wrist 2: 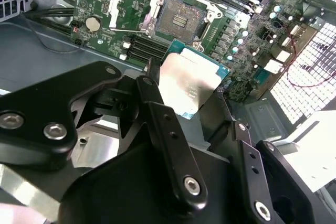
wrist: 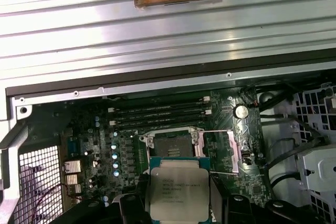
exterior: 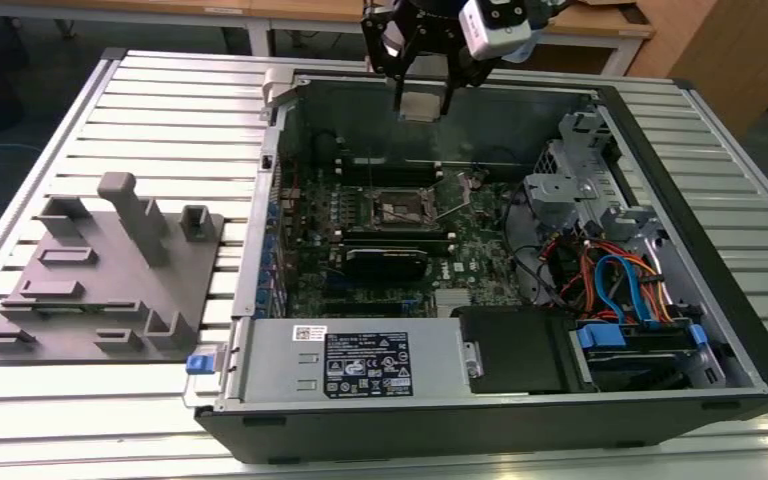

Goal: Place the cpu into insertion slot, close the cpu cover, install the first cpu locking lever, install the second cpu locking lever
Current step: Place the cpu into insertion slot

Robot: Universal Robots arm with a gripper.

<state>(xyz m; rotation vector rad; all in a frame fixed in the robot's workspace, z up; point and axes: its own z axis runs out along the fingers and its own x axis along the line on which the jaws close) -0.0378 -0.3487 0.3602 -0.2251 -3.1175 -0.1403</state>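
My gripper hangs over the far wall of the open computer case, shut on the cpu, a small pale square chip. In both wrist views the cpu sits between the black fingers, silvery top showing. The insertion slot lies bare on the green motherboard, well below the chip and toward the case's middle. The cpu cover is swung open beside the slot, a thin silvery frame.
A grey fixture block with upright holders stands at the exterior view's left. Inside the case are a power supply at the front, a drive cage with orange and blue cables, and memory slots next to the socket.
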